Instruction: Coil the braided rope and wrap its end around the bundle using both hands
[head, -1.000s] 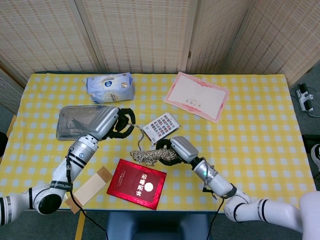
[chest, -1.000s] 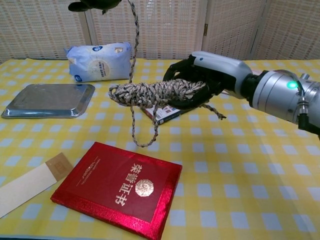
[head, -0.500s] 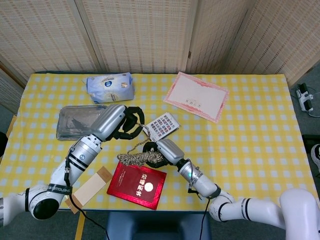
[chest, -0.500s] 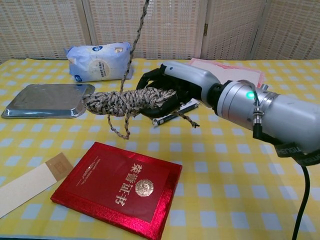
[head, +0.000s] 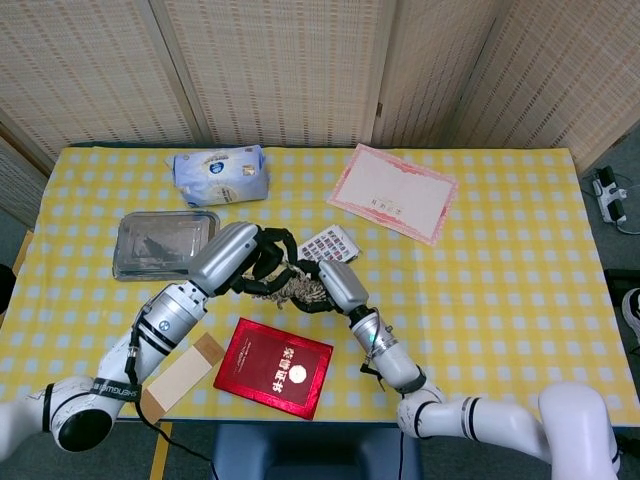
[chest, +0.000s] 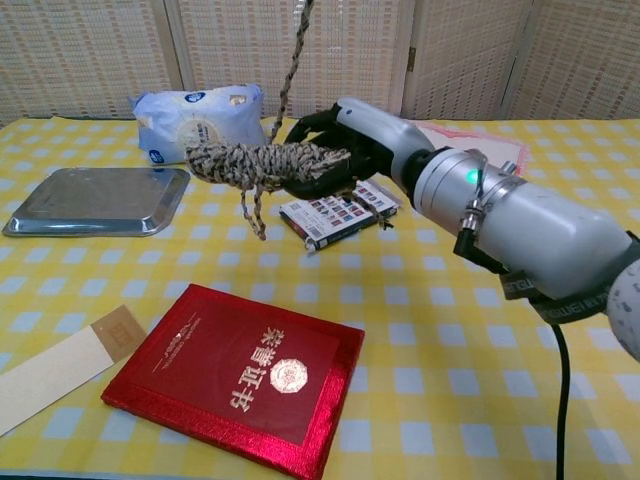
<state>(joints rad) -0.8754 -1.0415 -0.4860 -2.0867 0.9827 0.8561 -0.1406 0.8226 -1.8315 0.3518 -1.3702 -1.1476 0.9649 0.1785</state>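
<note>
The braided rope is a coiled bundle (chest: 262, 162) held above the table in the fingers of my right hand (chest: 345, 150). A short tail hangs under the bundle. One strand (chest: 291, 55) runs straight up from the coil and leaves the top of the chest view. In the head view my left hand (head: 262, 262) is right beside the bundle (head: 297, 288), dark fingers curled around that strand, with my right hand (head: 338, 284) just to its right. The left hand itself lies outside the chest view.
A red booklet (chest: 240, 375) lies near the front edge with a tan strip (chest: 58, 368) to its left. A metal tray (chest: 95, 198), a wipes pack (chest: 200, 122), a patterned box (chest: 340, 212) and a pink certificate (head: 392, 192) lie around.
My right hand has moved the bundle back, toward the left hand. The left hand has shifted right, closer to the coil. The hanging loop under the bundle has shrunk to a short tail.
</note>
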